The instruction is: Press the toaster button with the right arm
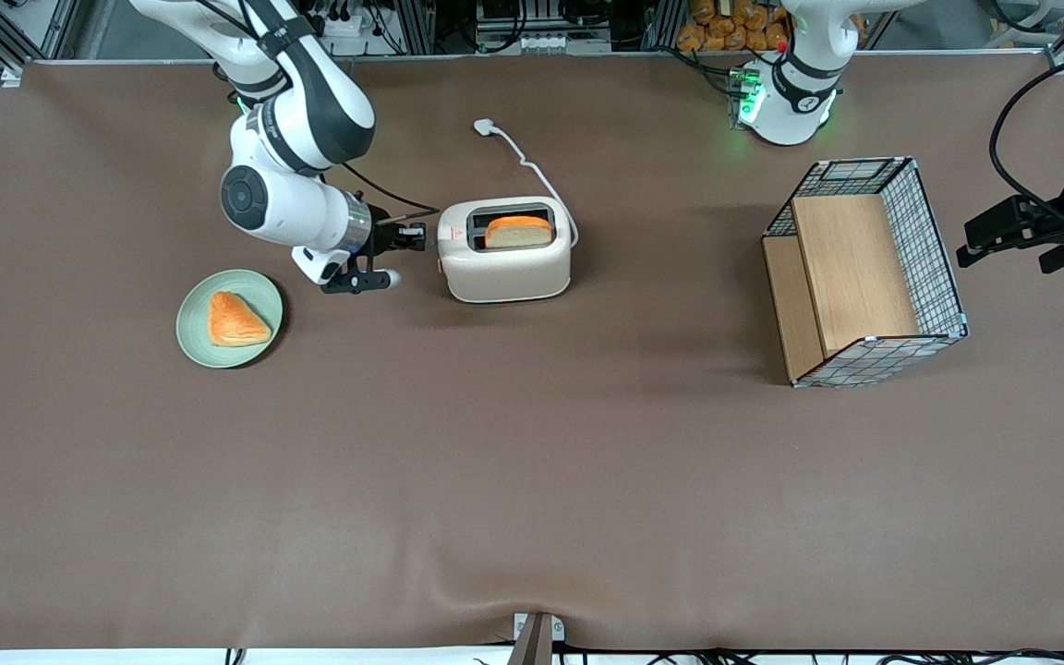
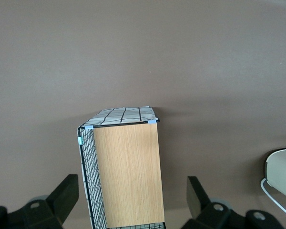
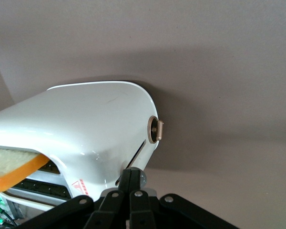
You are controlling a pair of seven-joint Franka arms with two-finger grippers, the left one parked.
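On the brown tabletop (image 1: 532, 480) nearest the front camera, we saw a pale green round plate (image 1: 195, 340) bearing an orange-crusted bread wedge (image 1: 235, 320). Farther back, the white right arm's (image 1: 310, 102) slim black gripper (image 1: 423, 238) had its jaws closed together, tips at the narrow end of the cream-white two-slot toaster (image 1: 504, 272), beside its small tan round button (image 3: 157, 129). A bread slice (image 1: 518, 231) stood in one slot.

hand (image 1: 414, 238) at toaster (image 1: 504, 251) end, plate (image 1: 229, 318) nearby
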